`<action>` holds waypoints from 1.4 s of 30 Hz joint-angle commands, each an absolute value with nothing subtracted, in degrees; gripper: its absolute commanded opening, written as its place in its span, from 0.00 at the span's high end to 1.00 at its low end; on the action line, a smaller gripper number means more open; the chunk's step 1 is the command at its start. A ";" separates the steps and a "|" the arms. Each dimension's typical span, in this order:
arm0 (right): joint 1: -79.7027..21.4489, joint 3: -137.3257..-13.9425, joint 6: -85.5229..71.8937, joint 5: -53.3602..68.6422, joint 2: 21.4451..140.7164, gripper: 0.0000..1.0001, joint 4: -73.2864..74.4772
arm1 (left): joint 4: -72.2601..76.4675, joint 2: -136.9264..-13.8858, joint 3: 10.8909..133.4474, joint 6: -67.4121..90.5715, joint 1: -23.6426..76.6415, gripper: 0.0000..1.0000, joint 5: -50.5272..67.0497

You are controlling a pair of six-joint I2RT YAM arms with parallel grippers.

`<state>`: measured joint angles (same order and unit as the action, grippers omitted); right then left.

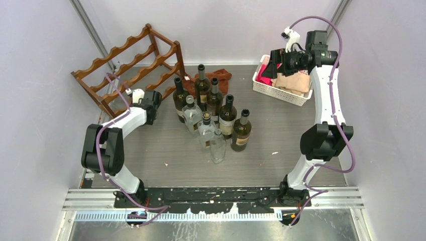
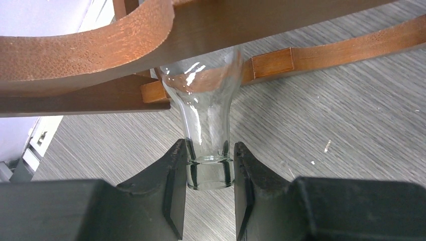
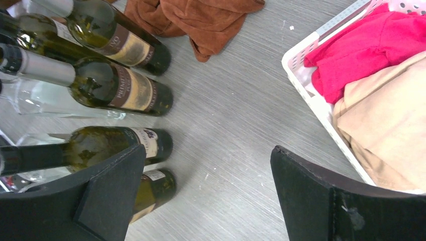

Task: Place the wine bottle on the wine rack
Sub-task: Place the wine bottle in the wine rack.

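Note:
A clear glass wine bottle (image 2: 206, 100) lies with its neck between the black fingers of my left gripper (image 2: 210, 170), which is shut on it. The bottle's shoulder and body run under a scalloped rail of the reddish-brown wooden wine rack (image 2: 100, 50). From above, the wine rack (image 1: 130, 65) stands at the back left and my left gripper (image 1: 150, 103) sits against its near right end; the held bottle is hidden there. My right gripper (image 1: 281, 60) hovers at the back right and, in its own wrist view, the right gripper (image 3: 208, 150) is open and empty.
Several dark and clear bottles (image 1: 211, 115) stand grouped mid-table. A brown cloth (image 1: 221, 76) lies behind them. A white plastic basket (image 1: 261, 86) holding pink and beige cloths sits back right, under the right gripper. Walls close in on both sides.

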<state>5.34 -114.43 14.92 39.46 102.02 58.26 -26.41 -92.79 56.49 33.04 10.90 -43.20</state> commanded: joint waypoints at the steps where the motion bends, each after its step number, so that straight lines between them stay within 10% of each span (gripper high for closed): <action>1: 5.18 -112.05 18.93 38.04 99.39 0.00 53.55 | -20.62 -92.43 58.78 33.63 13.01 1.00 -47.67; 42: 5.19 -103.64 21.27 38.40 96.96 0.00 45.53 | 14.02 -82.48 41.04 -13.06 15.38 1.00 -59.45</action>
<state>5.34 -102.43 20.86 37.98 98.08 47.57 3.62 -86.13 42.33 -5.78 15.16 -57.43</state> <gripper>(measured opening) 0.996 0.323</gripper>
